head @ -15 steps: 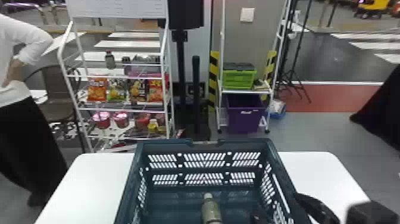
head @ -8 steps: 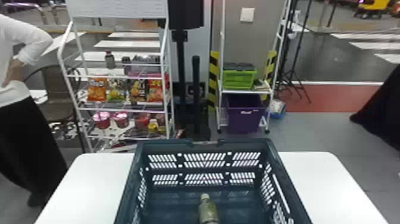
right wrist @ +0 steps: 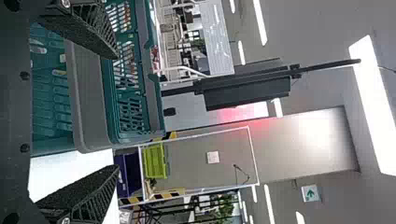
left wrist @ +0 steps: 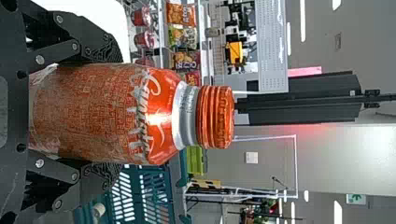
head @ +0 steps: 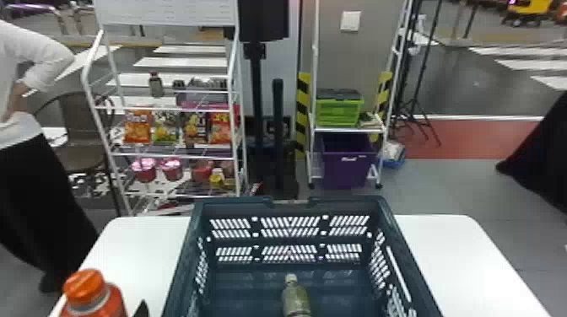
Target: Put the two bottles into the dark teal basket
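orange bottle [left wrist: 93, 112] held upright between the jaws of the left gripper [left wrist: 116, 114], dark teal basket [head: 346, 202] to their right; right gripper [right wrist: 117, 112] spread wide.

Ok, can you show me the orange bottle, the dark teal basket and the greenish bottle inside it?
Orange bottle [left wrist: 100, 112]: left wrist view, on its body.
Dark teal basket [head: 232, 206]: head view, on its far rim.
Greenish bottle [head: 296, 300]: head view, on its body.
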Available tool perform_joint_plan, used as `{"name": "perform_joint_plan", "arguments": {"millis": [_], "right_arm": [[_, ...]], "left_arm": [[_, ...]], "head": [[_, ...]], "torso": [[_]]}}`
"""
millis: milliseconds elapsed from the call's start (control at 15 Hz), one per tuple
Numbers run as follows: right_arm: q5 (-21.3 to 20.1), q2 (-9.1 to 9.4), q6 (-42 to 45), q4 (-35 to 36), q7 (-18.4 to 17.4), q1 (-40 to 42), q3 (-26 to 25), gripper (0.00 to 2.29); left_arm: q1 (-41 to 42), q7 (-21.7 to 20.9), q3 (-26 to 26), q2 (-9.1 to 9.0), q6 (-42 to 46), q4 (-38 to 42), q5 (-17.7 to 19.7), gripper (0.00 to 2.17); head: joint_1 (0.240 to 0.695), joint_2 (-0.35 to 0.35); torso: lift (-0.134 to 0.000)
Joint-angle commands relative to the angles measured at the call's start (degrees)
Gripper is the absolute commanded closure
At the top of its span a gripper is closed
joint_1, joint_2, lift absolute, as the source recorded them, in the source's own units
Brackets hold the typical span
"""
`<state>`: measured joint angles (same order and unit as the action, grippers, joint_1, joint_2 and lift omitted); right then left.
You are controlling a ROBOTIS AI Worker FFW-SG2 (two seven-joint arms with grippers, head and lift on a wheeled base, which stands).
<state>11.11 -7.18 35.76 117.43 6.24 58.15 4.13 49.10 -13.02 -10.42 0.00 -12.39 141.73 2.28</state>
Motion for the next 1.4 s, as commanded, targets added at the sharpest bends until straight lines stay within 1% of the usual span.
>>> {"name": "perform_joint_plan", "arguments": {"millis": [0,67,133,200,267,333,400,467,533,600,667,733,800,867,1067,1200,1333], "right_arm": [[-0.03,0.86,1.9,-0.98,0.52,0.65,0.0,0.05],[-0.03,1.03,2.95,-1.33,0.52,0.92,0.09,0.05],[-0.47,1.47,3.13,-1.51,0.52,1.27,0.09,0.05],[-0.91,2.0,3.3,-1.59,0.52,1.53,0.09,0.05],[-0.91,2.09,3.13,-1.77,0.52,1.53,0.09,0.05],[-0.91,2.44,2.6,-1.95,0.52,1.09,0.0,0.05],[-1.0,2.7,2.78,-1.95,0.52,1.27,0.0,0.05],[-1.0,2.88,4.01,-2.3,0.52,1.79,0.0,0.05],[-1.0,3.49,4.18,-2.91,0.52,1.88,-0.61,0.05],[-1.0,3.93,4.18,-3.09,0.52,1.88,-0.79,0.05],[-1.0,3.93,4.36,-3.35,0.52,2.15,-0.96,0.05],[-1.0,4.37,4.89,-3.62,0.52,2.41,-1.49,0.05],[-1.0,4.9,4.89,-3.7,0.52,2.59,-2.02,0.05],[-0.91,4.99,4.89,-3.7,0.52,2.59,-2.2,0.05],[-0.73,5.6,4.89,-3.97,0.52,2.85,-2.72,0.05],[-0.65,5.87,4.89,-4.41,0.52,2.94,-2.99,0.05],[-0.65,6.31,4.71,-4.67,0.52,2.94,-3.6,0.05]], "left_arm": [[-3.83,-1.93,0.23,-0.15,-9.55,5.48,-1.31,1.89],[-7.0,-3.77,0.93,-0.15,-16.05,7.33,-2.28,1.89],[-9.9,-4.83,1.9,-0.15,-19.39,7.94,-3.6,1.89],[-12.62,-6.76,3.39,-0.15,-22.38,8.65,-5.62,1.89],[-18.33,-11.59,5.15,-0.15,-33.1,9.61,-9.4,1.89],[-24.66,-18.71,7.17,-0.15,-41.72,9.53,-14.85,1.89],[-28.0,-21.35,7.61,-0.15,-44.0,8.29,-17.31,1.89],[-31.52,-23.2,10.69,-0.15,-47.87,7.68,-19.77,1.89],[-36.0,-24.34,13.68,-0.15,-53.84,5.66,-21.7,1.89],[-40.22,-25.13,15.78,-0.15,-57.18,2.32,-22.32,1.89],[-43.03,-27.06,18.07,-0.15,-57.89,-0.85,-23.81,1.89],[-46.02,-28.91,20.62,-0.15,-57.89,-4.8,-26.28,1.89],[-48.74,-29.44,21.94,-0.15,-57.71,-9.9,-26.98,1.89],[-51.29,-30.4,23.61,-0.15,-57.71,-14.21,-27.59,1.89],[-59.91,-35.68,29.23,-0.15,-57.36,-28.44,-31.64,1.89],[-65.09,-37.87,31.08,-0.15,-54.9,-38.02,-32.95,1.89],[-69.31,-40.77,32.48,-0.15,-50.33,-47.08,-36.12,1.89]], "head": [[0.499,0.0],[0.499,0.0],[0.499,0.0],[0.499,0.0],[0.499,0.0],[0.499,0.0],[0.499,0.0],[0.499,0.0],[0.499,0.0],[0.499,0.0],[0.499,0.0],[0.499,0.0],[0.499,0.0],[0.499,0.0],[0.499,0.0],[0.499,0.0],[0.499,0.0]], "torso": [[0.0],[0.0],[0.0],[0.0],[0.0],[0.0],[0.0],[0.0],[0.0],[0.0],[0.0],[0.0],[0.0],[0.0],[0.0],[0.0],[0.0]]}}
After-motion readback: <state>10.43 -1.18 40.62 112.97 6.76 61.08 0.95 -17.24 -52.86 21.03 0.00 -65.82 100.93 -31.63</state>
